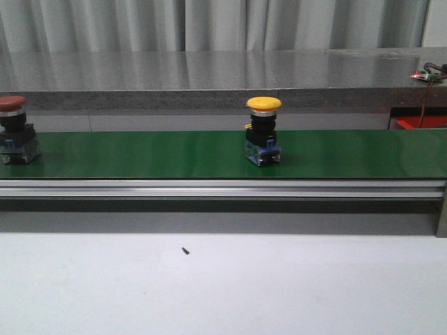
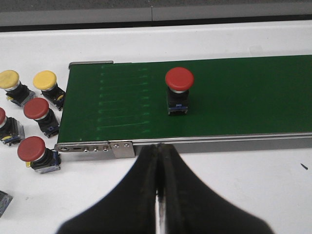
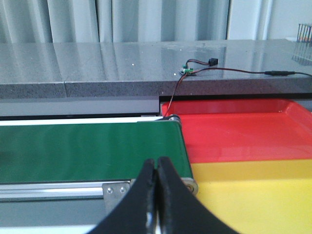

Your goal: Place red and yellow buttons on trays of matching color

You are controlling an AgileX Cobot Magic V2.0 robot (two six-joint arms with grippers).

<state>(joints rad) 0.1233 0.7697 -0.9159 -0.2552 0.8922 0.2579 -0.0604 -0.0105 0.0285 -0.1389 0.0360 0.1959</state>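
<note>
A yellow button [image 1: 264,130] stands upright on the green conveyor belt [image 1: 174,153] near the middle. A red button [image 1: 15,130] stands on the belt at the far left; it also shows in the left wrist view [image 2: 178,90]. My left gripper [image 2: 160,148] is shut and empty, above the white table just in front of the belt's rail. My right gripper [image 3: 157,163] is shut and empty, by the belt's right end. The red tray [image 3: 234,134] and yellow tray [image 3: 253,195] lie past that end. Neither gripper shows in the front view.
Several spare red and yellow buttons [image 2: 36,112] lie on the white table off the belt's left end. A grey stone ledge [image 1: 209,77] runs behind the belt. A wire with a small connector [image 3: 195,73] lies on the ledge above the red tray.
</note>
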